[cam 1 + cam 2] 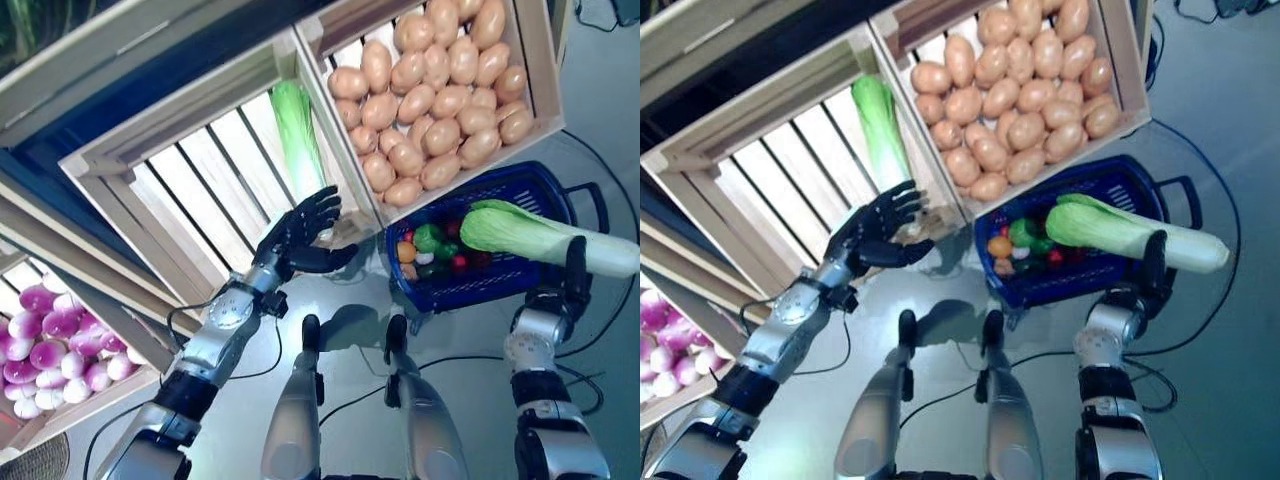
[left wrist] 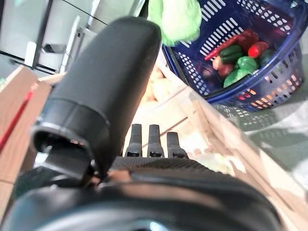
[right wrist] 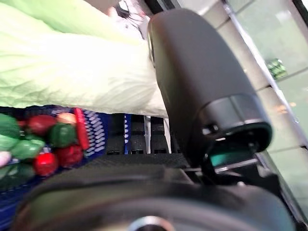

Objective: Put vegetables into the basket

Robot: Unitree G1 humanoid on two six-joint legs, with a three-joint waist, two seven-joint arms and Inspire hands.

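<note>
My right hand (image 1: pixel 575 272) is clamped on a long leafy cabbage (image 1: pixel 545 238); the wrist view shows the thumb pressed against its pale stalk, fingers curled under it. The cabbage hangs above the blue basket (image 1: pixel 545 190), not in it. Its long axis runs crosswise: the green leafy end reaches over the basket's middle, the white stalk end sticks out past the basket's right rim, beyond my hand. So the hand grips near the stalk end, and the bulk of the cabbage lies to the robot's left of it, over the small vegetables (image 1: pixel 432 248) already in the basket.

My judgement: the cabbage is about as long as the basket looks wide along that axis, so it may need turning or tipping leaf-end down before release, or it could rest across the rim.

My left hand (image 1: pixel 300 238) is empty, fingers spread and relaxed, hovering at the front edge of the slatted wooden crate (image 1: pixel 200 175). A second cabbage (image 1: pixel 298 135) lies in that crate just beyond the fingertips, its long axis pointing away from the hand toward the crate's back wall. The left hand is clearly the nearer one to it.

Potatoes (image 1: pixel 430 95) fill the neighbouring crate; purple-white turnips (image 1: pixel 50 350) sit far left.
</note>
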